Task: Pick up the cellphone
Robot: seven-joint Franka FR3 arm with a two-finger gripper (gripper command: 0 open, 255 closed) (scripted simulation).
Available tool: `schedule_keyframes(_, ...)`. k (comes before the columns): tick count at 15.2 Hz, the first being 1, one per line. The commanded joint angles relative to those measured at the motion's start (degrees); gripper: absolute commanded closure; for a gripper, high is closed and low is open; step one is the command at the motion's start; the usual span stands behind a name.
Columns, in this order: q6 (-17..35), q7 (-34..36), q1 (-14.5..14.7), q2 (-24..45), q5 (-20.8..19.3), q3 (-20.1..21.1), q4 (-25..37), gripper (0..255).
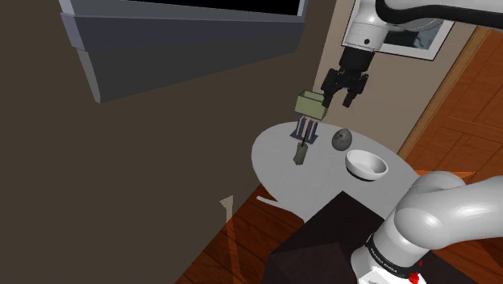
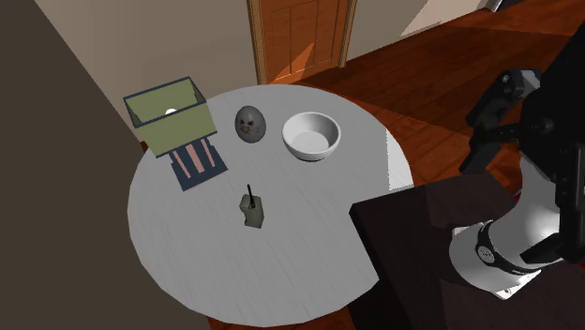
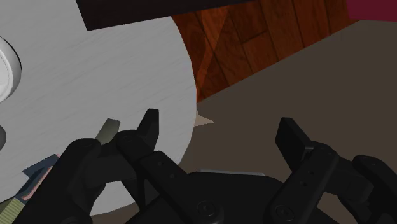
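The cellphone (image 2: 252,212) is a small olive handset with a thin black antenna. It lies near the middle of the round grey table (image 2: 187,253), also in the shoulder view (image 1: 301,154). My black gripper (image 1: 346,85) hangs open high up on the robot's side, apart from the phone. In the second exterior view the gripper (image 2: 480,131) shows at the right edge. Between the spread fingers of the gripper (image 3: 219,130) is only table edge and brown wall. An olive sliver of the cellphone (image 3: 108,132) peeks out beside one finger (image 3: 149,124).
An open olive box (image 2: 170,118) stands on a blue striped mat (image 2: 198,161) at the table's far edge. A grey egg-shaped object (image 2: 248,123) and a white bowl (image 2: 311,136) sit beside it. The dark stand (image 2: 422,234) cuts into the table; a brown wall (image 1: 121,185) runs close by.
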Motion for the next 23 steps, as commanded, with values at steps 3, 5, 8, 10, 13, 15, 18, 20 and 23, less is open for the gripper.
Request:
schedule_keyframes(3,3.2,-1.0,-0.5,2.0,-0.7,-1.1,-1.4,0)
schedule_keyframes(5,6.3,-2.0,-1.1,4.2,-1.4,-2.1,-2.5,0)
schedule_keyframes(8,11.0,-3.4,-1.8,8.1,-2.2,-3.8,-3.6,0)
schedule_keyframes(10,14.1,-4.4,-2.2,10.9,-2.6,-4.9,-4.0,0)
schedule_keyframes(13,18.6,-5.8,-2.9,15.6,-2.9,-6.6,-4.1,0)
schedule_keyframes(15,21.5,-6.8,-3.2,19.0,-3.0,-7.7,-3.8,0)
schedule_keyframes(18,25.7,-8.5,-3.7,24.4,-2.7,-9.4,-2.9,0)
schedule_keyframes(20,28.2,-9.6,-4.0,28.1,-2.3,-10.4,-1.9,0)
schedule_keyframes(23,31.7,-11.5,-4.5,34.0,-1.2,-12.0,0.1,0)
